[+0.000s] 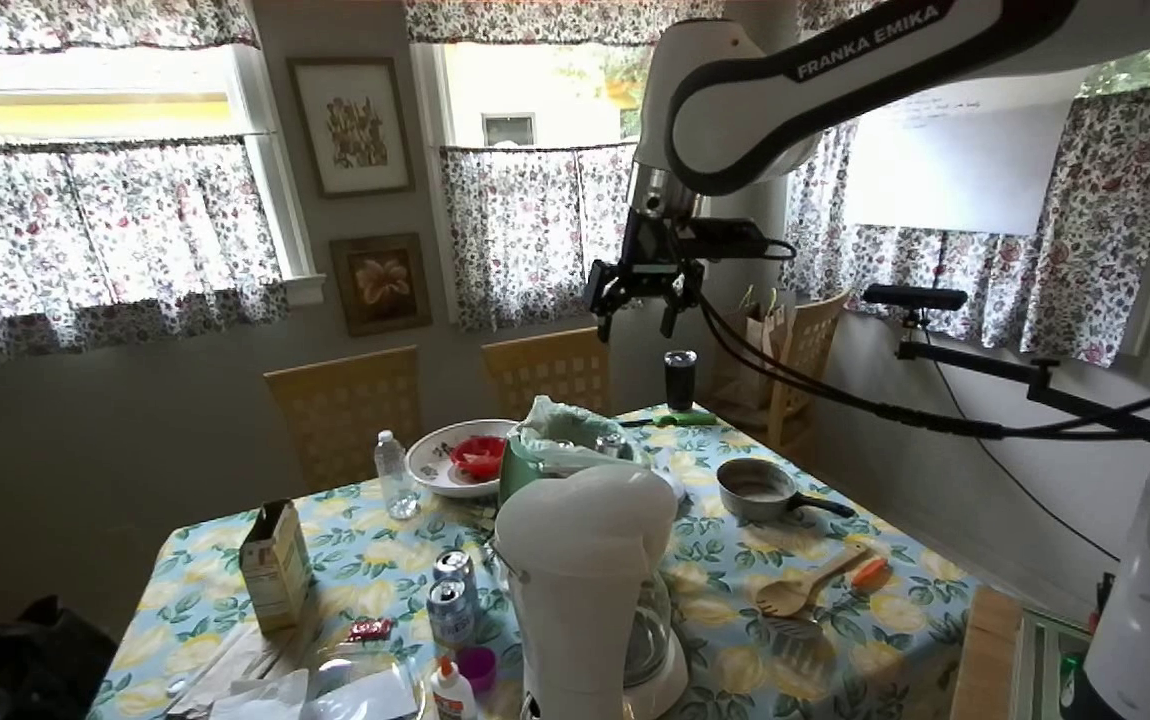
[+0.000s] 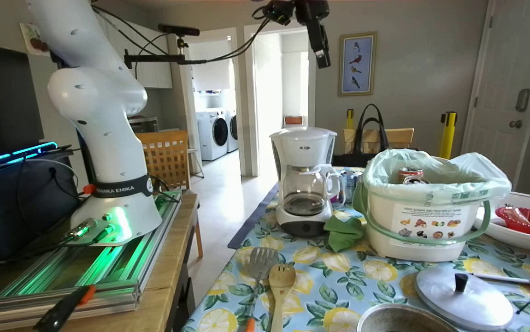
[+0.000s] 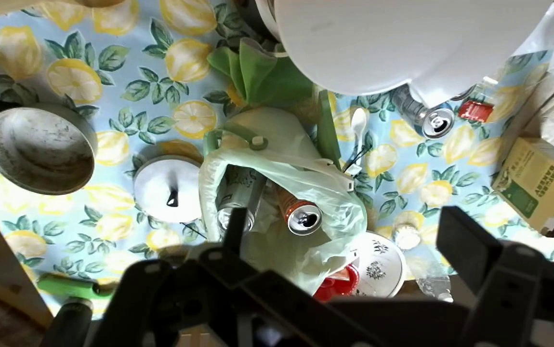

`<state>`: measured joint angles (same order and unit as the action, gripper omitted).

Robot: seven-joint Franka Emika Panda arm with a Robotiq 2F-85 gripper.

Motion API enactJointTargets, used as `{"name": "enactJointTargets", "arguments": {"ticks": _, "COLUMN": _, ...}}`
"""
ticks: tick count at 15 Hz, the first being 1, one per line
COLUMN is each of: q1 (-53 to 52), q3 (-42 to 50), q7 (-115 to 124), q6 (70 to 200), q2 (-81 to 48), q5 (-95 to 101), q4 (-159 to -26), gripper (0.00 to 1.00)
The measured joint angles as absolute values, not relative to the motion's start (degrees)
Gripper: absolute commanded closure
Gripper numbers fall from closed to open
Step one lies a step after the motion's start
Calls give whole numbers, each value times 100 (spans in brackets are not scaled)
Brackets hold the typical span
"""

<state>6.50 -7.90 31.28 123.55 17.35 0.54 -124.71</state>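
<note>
My gripper [image 1: 638,325] hangs open high above the table, its two fingers [image 3: 467,246] wide apart with nothing held between them. Under it in the wrist view is a food-scrap bin [image 2: 385,230] lined with a pale green bag [image 3: 349,207]. Inside the bag lie a silver can [image 3: 242,190] and an orange-red can [image 3: 301,214], both apart from the fingers. One fingertip overlaps the silver can's end in that view. Beside the bin stands a white coffee maker [image 2: 304,152] with a glass carafe. Two more cans [image 1: 451,610] stand close to the coffee maker.
Around the bin are a white bowl [image 3: 385,262] with a red dish [image 2: 527,221], a clear bottle [image 1: 395,475], a pan [image 3: 41,149], a lid [image 2: 463,297], a green cloth [image 2: 344,233], a wooden fork [image 2: 282,281], a box [image 1: 275,565] and a black tumbler [image 1: 680,380].
</note>
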Motion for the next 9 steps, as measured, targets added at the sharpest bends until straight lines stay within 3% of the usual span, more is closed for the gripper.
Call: {"name": "enactJointTargets", "arguments": {"ticks": 9, "q1": 621, "q3": -591, "q7": 2481, "q6": 12365, "q2": 1139, "q5": 92, "q4": -12020, "gripper": 0}}
